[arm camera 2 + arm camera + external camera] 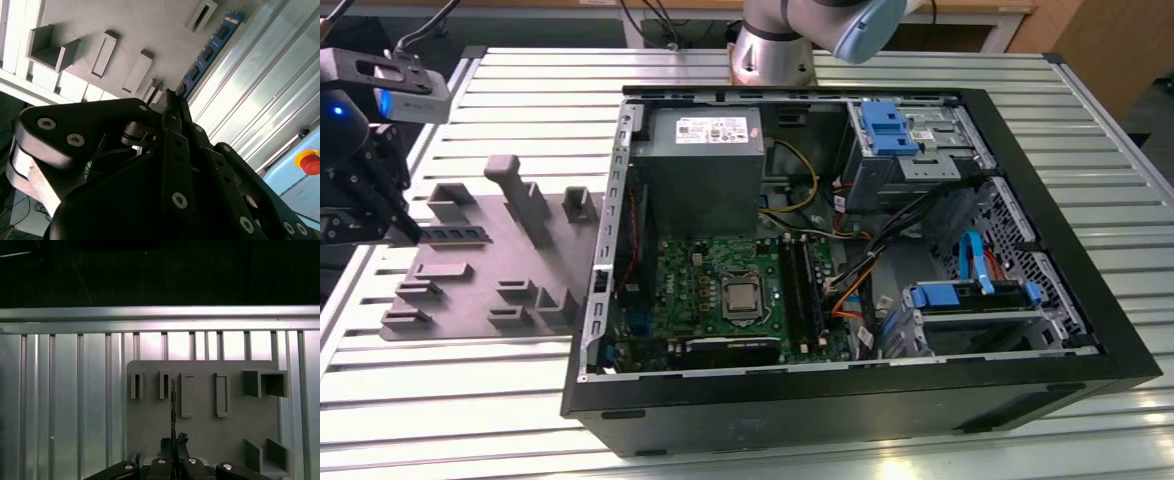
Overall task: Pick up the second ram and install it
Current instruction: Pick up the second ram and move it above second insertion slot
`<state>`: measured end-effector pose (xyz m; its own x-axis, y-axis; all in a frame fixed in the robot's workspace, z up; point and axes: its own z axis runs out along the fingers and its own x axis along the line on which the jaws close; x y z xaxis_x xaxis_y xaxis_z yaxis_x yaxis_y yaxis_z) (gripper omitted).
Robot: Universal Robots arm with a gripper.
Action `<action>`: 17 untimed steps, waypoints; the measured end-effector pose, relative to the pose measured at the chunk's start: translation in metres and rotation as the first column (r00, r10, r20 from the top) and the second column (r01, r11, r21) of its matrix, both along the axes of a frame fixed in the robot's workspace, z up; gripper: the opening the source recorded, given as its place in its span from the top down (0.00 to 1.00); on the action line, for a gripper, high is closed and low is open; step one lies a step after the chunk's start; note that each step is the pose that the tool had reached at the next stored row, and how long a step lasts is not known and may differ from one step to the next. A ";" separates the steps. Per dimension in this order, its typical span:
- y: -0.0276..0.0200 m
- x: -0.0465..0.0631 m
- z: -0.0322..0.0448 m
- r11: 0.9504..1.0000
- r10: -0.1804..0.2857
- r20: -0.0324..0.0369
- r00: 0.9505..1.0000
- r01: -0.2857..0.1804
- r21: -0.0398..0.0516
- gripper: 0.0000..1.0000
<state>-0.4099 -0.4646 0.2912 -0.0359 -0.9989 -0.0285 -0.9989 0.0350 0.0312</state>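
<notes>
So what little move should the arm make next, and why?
Probably a short, straight sideways move away from the grey tray, provided the hold is firm. The gripper is at one end of the blue memory stick, which is in the air clear of the tray's raised blocks, so sideways motion shouldn't snag it on them.
</notes>
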 end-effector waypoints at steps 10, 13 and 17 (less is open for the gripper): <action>0.0000 0.000 0.0043 1.000 0.000 0.000 1.000 0.000 0.000 0.86; 0.0000 0.000 0.0054 1.000 0.000 0.000 1.000 0.000 0.000 0.86; 0.0000 0.000 0.0061 1.000 0.000 0.000 1.000 0.000 0.000 0.86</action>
<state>-0.4099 -0.4646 0.2973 -0.0359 -0.9989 -0.0285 -0.9989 0.0350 0.0314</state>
